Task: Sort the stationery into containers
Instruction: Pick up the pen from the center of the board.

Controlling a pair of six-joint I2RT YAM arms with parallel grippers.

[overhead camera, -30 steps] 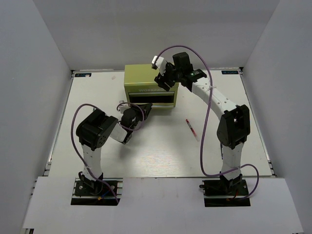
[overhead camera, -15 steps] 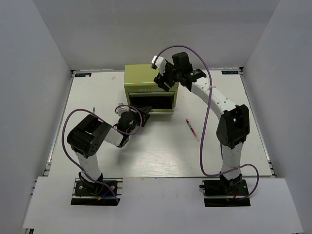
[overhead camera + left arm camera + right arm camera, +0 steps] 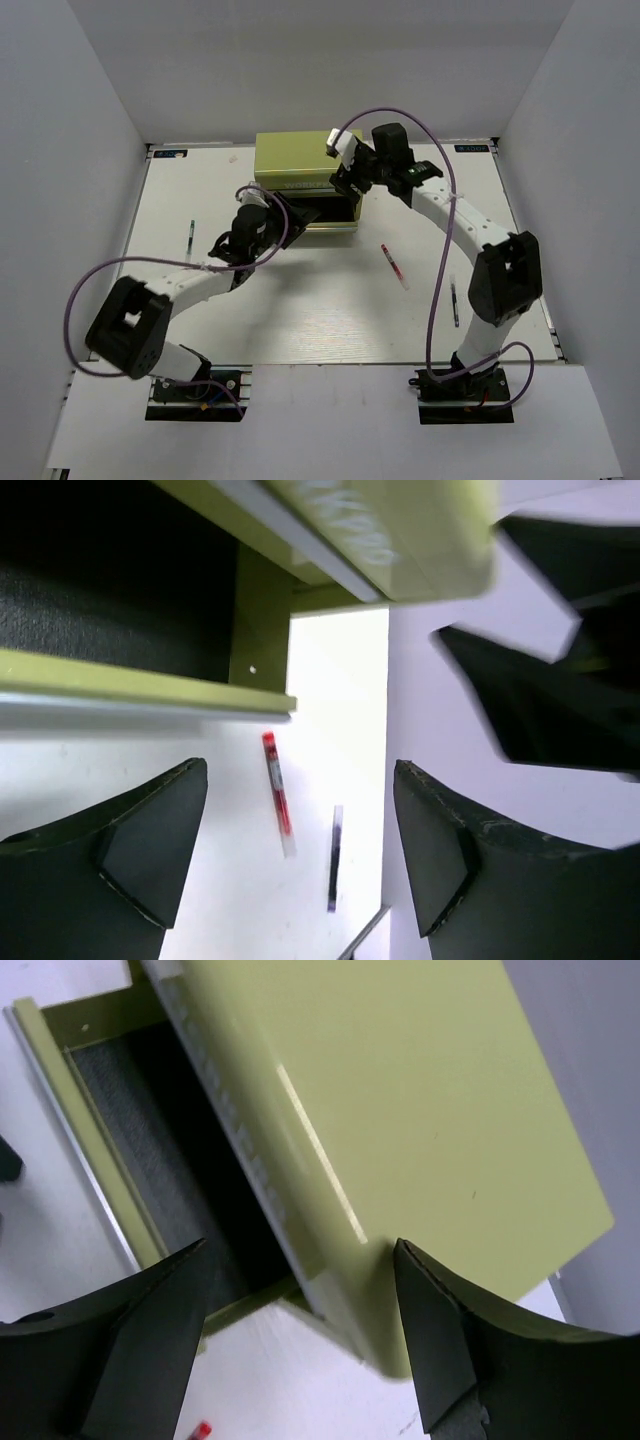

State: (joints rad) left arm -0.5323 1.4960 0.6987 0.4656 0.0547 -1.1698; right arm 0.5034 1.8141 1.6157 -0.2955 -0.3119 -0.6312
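The olive tool chest (image 3: pixel 295 160) stands at the back of the table, its lower drawer (image 3: pixel 325 214) pulled out and showing a dark lining (image 3: pixel 110 590) (image 3: pixel 150 1150). My left gripper (image 3: pixel 283 212) (image 3: pixel 300 780) is open at the drawer's left front corner with nothing between its fingers. My right gripper (image 3: pixel 342 180) (image 3: pixel 300 1260) hangs open over the chest's right front corner, also empty. A thin red-white pen (image 3: pixel 393 265) (image 3: pixel 277 795) lies on the table right of the drawer. Farther right lies a thin dark pen (image 3: pixel 453 302) (image 3: pixel 334 855). No markers show.
Another thin dark pen (image 3: pixel 192 238) lies on the table at the left. White walls close in the table (image 3: pixel 330 320) on the left, back and right. Purple cables loop off both arms.
My left gripper has opened, and its arm has stretched out low with the elbow swung to the left. My right gripper has shifted slightly right over the chest's corner.
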